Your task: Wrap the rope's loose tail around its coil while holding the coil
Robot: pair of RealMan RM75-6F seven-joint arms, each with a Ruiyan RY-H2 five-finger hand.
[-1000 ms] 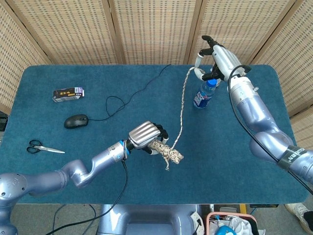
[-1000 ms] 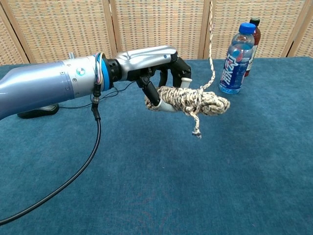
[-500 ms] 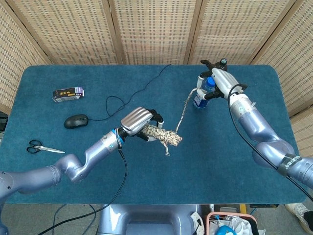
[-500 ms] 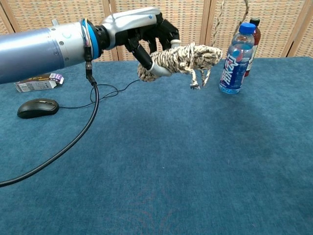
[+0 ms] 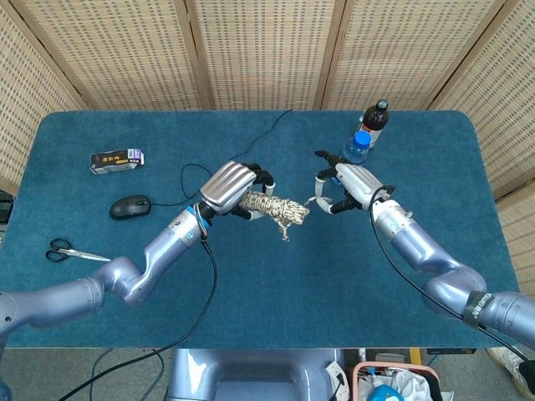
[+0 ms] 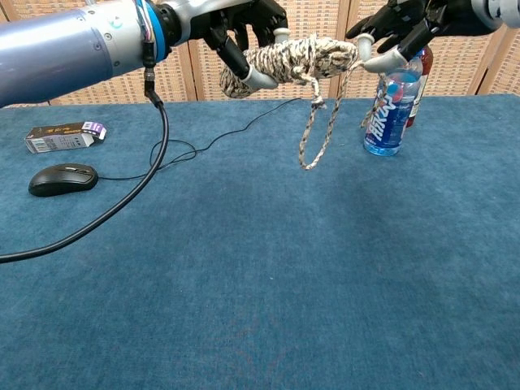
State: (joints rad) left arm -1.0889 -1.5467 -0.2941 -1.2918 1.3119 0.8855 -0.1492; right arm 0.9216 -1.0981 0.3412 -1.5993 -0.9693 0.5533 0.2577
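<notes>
My left hand (image 5: 229, 188) grips one end of the speckled rope coil (image 5: 277, 209) and holds it level, high above the blue table. In the chest view the coil (image 6: 294, 57) sticks out to the right of the left hand (image 6: 240, 23). My right hand (image 5: 346, 187) is close to the coil's free end and pinches the loose tail (image 5: 314, 200). From the chest view the right hand (image 6: 397, 29) sits just right of the coil, and the tail (image 6: 314, 136) hangs between them in a slack loop. A short knotted end dangles under the coil.
A blue-capped water bottle (image 6: 388, 104) and a dark bottle (image 5: 377, 114) stand behind the right hand. A black mouse (image 5: 130, 206) with its cable (image 5: 201, 177), a small box (image 5: 116, 159) and scissors (image 5: 71, 251) lie on the table's left side.
The left hand has lifted the coil higher and further from me. The right hand has swung down and in towards the coil with the tail, which now sags in a loop.
</notes>
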